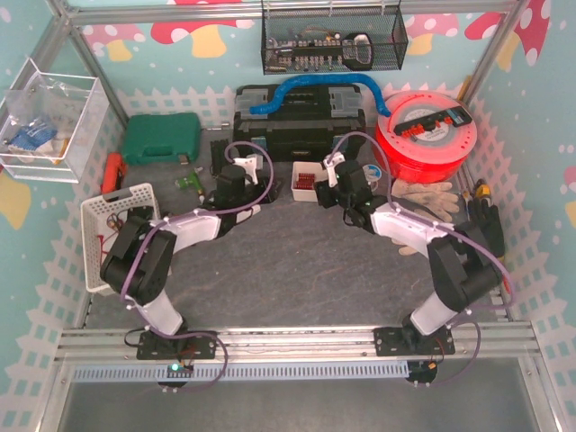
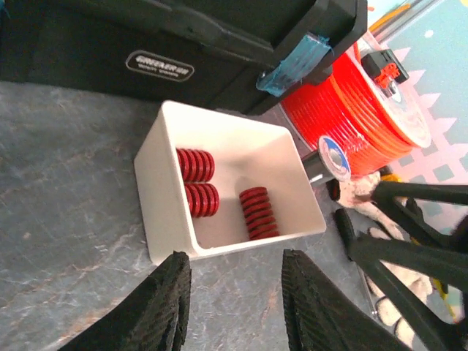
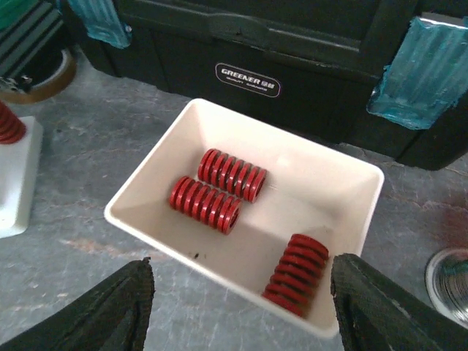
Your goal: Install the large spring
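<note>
A small white box [image 3: 146, 227] holds three red coil springs lying on their sides: two side by side [image 3: 232, 174] [image 3: 205, 203] and one apart [image 3: 296, 273]. The box also shows in the left wrist view [image 2: 164, 219] and the top view [image 1: 306, 166], in front of the black toolbox. My left gripper [image 2: 235, 256] is open and empty, just short of the box's near wall. My right gripper [image 3: 241, 265] is open wide and empty, above the box's near rim. A white base [image 3: 14, 175] with a red spring [image 3: 9, 123] standing on it lies left of the box.
The black toolbox [image 1: 297, 121] stands right behind the box. A red cable reel [image 1: 423, 135] and work gloves [image 1: 423, 193] lie to the right, with screwdrivers [image 1: 481, 202] beyond. A green case [image 1: 162, 138] and a white basket [image 1: 112, 225] are on the left.
</note>
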Controlling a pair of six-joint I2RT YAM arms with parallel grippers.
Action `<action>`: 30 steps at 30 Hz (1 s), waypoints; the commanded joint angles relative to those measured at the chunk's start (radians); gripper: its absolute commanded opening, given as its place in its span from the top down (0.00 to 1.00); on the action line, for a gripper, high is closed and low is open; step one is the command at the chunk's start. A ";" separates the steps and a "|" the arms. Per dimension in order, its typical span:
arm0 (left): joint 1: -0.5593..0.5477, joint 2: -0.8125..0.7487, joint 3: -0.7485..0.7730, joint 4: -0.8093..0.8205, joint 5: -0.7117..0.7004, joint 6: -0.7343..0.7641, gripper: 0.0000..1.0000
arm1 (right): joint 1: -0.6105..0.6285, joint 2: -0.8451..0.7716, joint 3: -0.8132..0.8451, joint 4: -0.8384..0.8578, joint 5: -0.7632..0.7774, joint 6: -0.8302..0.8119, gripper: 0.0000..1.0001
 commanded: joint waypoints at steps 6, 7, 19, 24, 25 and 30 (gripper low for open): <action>-0.032 0.034 -0.036 0.045 0.062 -0.221 0.59 | -0.011 0.162 0.153 -0.094 -0.060 -0.006 0.35; -0.042 0.029 -0.028 0.001 0.056 -0.241 0.59 | -0.011 0.165 0.168 -0.107 -0.081 0.005 0.35; -0.086 0.028 0.183 -0.273 0.016 -0.236 0.60 | -0.040 0.286 0.410 -0.335 -0.082 0.007 0.35; -0.084 0.094 0.250 -0.308 0.031 -0.236 0.62 | -0.062 0.353 0.476 -0.375 -0.104 0.009 0.37; -0.083 0.106 0.260 -0.313 0.031 -0.236 0.63 | -0.065 0.370 0.487 -0.384 -0.102 0.011 0.38; -0.070 0.172 0.307 -0.361 0.050 -0.258 0.68 | -0.088 0.437 0.534 -0.431 -0.129 0.009 0.43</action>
